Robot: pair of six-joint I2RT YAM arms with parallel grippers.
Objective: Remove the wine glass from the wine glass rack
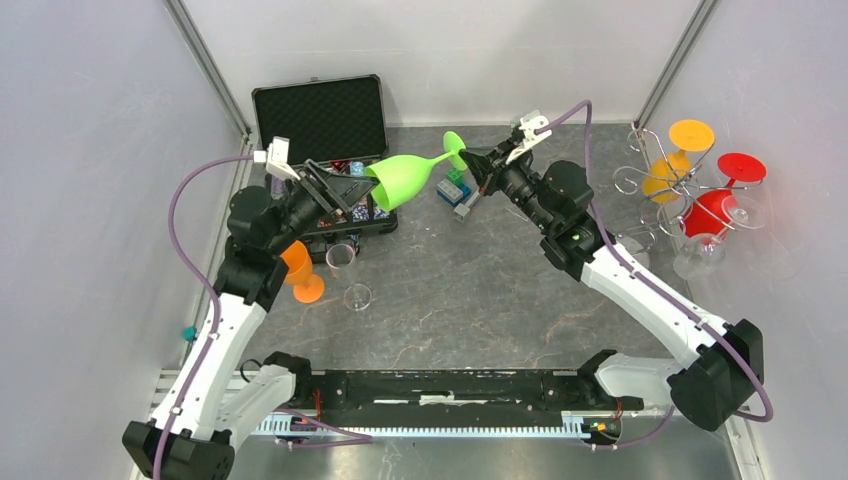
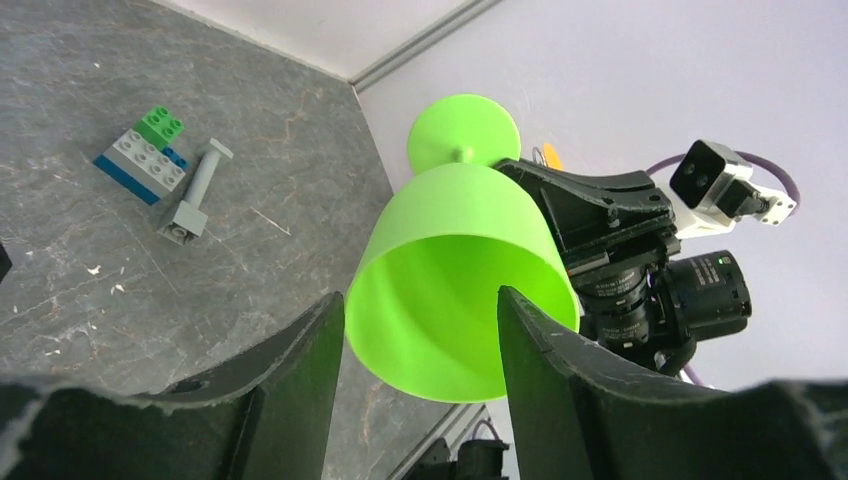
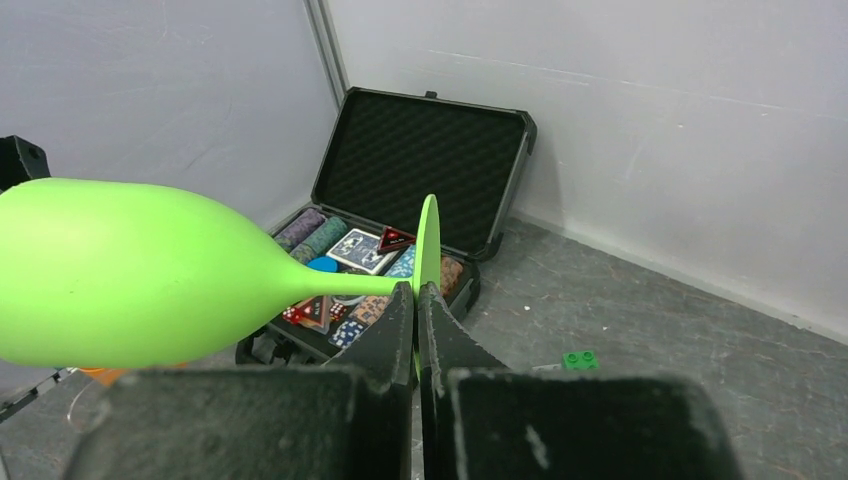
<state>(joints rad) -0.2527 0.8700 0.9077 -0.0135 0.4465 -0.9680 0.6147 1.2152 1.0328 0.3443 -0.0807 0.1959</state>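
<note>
The middle and near part of the desk [image 1: 480, 290] are bare but for an orange and a clear glass at the left. Clutter sits at the far corners: an open black case [image 1: 320, 120] at the far left, and the wine glass rack [image 1: 630, 182] at the far right with orange and red glasses hanging on it.

The green wine glass [image 1: 405, 178] is well clear of the rack. It lies sideways in the air above the far middle of the desk, over some toy bricks [image 1: 455, 190].

The right wrist view shows the right end effector [image 3: 417, 295] clenched on the rim of the glass's foot. The left wrist view shows the left end effector [image 2: 420, 293] spread wide, straddling one edge of the bowl's rim; I cannot tell whether it touches.

Both arms reach forward and inward, facing each other.
</note>
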